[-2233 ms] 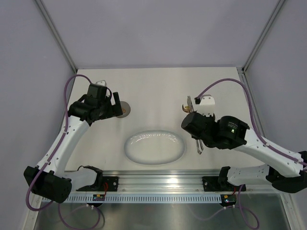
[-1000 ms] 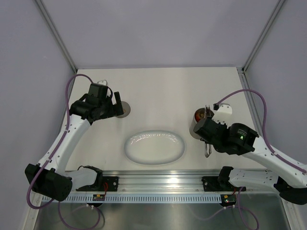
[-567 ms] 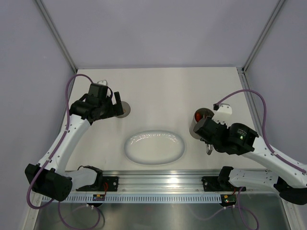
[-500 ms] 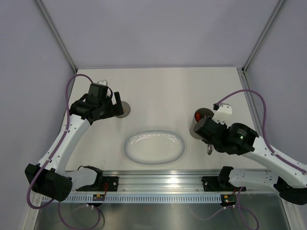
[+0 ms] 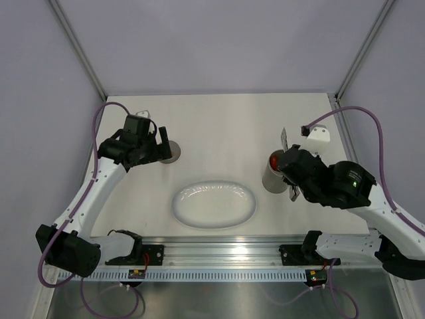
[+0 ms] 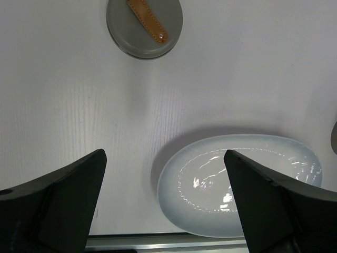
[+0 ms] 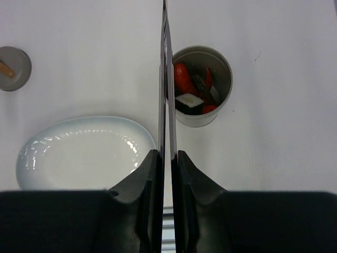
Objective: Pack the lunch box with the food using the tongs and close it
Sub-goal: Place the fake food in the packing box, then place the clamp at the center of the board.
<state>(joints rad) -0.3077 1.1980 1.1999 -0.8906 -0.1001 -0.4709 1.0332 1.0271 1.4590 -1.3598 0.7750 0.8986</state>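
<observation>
The lunch box (image 5: 273,176) (image 7: 202,119), a grey upright cup, stands open right of the plate. Inside it lies the food (image 7: 184,79): red pieces, a dark ridged piece and a white square (image 7: 187,100). My right gripper (image 5: 291,175) (image 7: 167,153) is shut on the tongs (image 5: 283,137) (image 7: 165,74), whose two silver arms are pressed nearly together. Their tips reach past the box's left rim and hold nothing. The round grey lid (image 5: 173,152) (image 6: 145,29) with its tan handle lies flat at the left. My left gripper (image 5: 161,147) (image 6: 163,154) hovers beside it, open and empty.
A white oval plate (image 5: 214,204) (image 6: 179,182) (image 7: 79,158) with nothing on it sits at the middle front. The metal rail (image 5: 226,247) runs along the near edge. Frame posts stand at the back corners.
My right arm has drawn back to the right, lifting the tongs out of the lunch box. The left arm has not moved.
</observation>
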